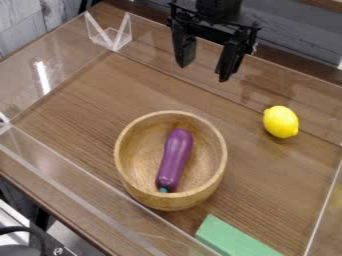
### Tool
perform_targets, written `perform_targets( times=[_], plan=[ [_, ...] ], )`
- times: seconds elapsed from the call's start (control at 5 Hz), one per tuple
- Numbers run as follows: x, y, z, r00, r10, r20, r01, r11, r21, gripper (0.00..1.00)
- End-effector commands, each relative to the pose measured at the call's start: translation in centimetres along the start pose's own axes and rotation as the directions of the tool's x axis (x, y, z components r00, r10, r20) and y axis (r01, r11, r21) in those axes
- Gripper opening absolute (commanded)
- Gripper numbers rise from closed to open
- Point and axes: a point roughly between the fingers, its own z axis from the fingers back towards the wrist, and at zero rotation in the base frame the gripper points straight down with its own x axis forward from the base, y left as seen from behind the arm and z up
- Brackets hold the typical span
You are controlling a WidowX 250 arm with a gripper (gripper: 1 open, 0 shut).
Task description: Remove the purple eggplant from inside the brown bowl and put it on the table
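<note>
A glossy purple eggplant [174, 158] with a teal stem tip lies lengthwise inside the brown bowl [134, 132], a round light wooden bowl standing on the dark wood-grain table [94, 100] near the front. My gripper [205, 55] hangs well above and behind the bowl at the top of the view, pointing down. Its black fingers [226, 62] are spread apart with nothing between them, so it is open and apart from the eggplant.
A round yellow lemon [281, 122] rests on the table to the right of the bowl. A flat green block [238, 240] lies at the front edge. Clear acrylic walls [54, 75] edge the table, with a clear angled piece [110, 32] at the back left.
</note>
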Motion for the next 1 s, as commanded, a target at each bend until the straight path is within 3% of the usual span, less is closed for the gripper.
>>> perform_targets(
  times=[0.0, 0.2, 0.4, 0.8],
  plan=[
    [-1.1, -0.2, -1.1, 1.000, -0.005, -0.025, 0.005, 1.000, -0.003, 1.00],
    [-3.0, -0.4, -2.9, 0.999, -0.030, -0.044, 0.030, 1.000, -0.003, 1.00],
    [-4.4, -0.6, -4.2, 0.998, -0.043, -0.042, 0.043, 0.999, 0.000, 1.00],
    [-5.0, -0.5, -5.6, 0.998, -0.040, -0.047, 0.040, 0.999, -0.004, 1.00]
  ],
)
